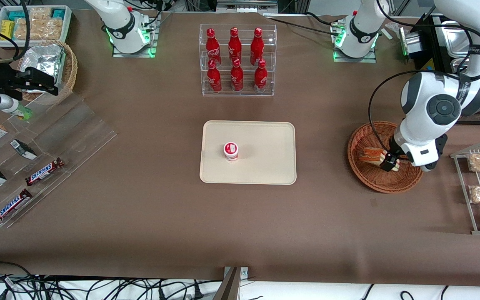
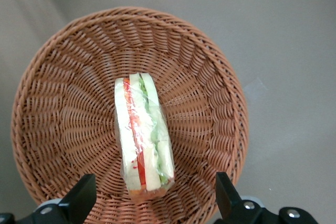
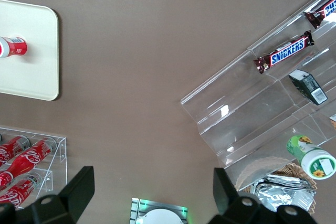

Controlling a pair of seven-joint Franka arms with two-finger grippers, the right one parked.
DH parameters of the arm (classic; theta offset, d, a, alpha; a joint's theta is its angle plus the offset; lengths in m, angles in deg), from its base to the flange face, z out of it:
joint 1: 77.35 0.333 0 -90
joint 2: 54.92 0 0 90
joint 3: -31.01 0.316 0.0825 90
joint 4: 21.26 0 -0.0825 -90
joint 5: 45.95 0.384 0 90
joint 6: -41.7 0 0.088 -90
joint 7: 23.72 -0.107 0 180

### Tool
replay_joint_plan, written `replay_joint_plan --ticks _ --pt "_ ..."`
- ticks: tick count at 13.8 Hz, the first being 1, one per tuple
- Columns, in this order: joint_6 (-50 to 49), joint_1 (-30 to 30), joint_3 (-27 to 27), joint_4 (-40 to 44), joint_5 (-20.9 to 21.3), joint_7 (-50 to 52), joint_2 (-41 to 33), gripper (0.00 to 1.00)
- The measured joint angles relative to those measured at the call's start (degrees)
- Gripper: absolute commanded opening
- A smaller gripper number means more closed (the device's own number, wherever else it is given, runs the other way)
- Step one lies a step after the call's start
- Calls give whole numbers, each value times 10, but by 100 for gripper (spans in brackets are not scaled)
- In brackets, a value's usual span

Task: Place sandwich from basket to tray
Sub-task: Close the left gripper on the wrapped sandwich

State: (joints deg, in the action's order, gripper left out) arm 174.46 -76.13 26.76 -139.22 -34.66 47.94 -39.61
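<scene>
wicker basket (image 2: 58, 108) holds the wrapped sandwich (image 2: 143, 135) on its edge, filling upward; the hand (image 2: 152, 199) hovers spread wide astride it, ready to pinch the bread faces.

The arm covered a good chunk of the basket (image 1: 369, 179) in the front view, and the gripper (image 1: 390, 162) sat right over one end of the sandwich (image 1: 369, 155), so that end was hidden. In the wrist view the fingers (image 2: 81, 198) ran off the picture's edge, and the basket's (image 2: 63, 129) rim got cropped there too. The writing on the small cup (image 1: 231, 151) on the tray (image 1: 265, 166) was too tiny to read.
</scene>
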Motion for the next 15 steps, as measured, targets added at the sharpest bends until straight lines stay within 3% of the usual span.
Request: replay_joint_plan --ticks 12,14,15 --pt "120 5 7 -59 11 26 40 100" --pt "121 11 7 -60 21 27 42 25" --pt "121 13 7 -60 23 27 42 2"
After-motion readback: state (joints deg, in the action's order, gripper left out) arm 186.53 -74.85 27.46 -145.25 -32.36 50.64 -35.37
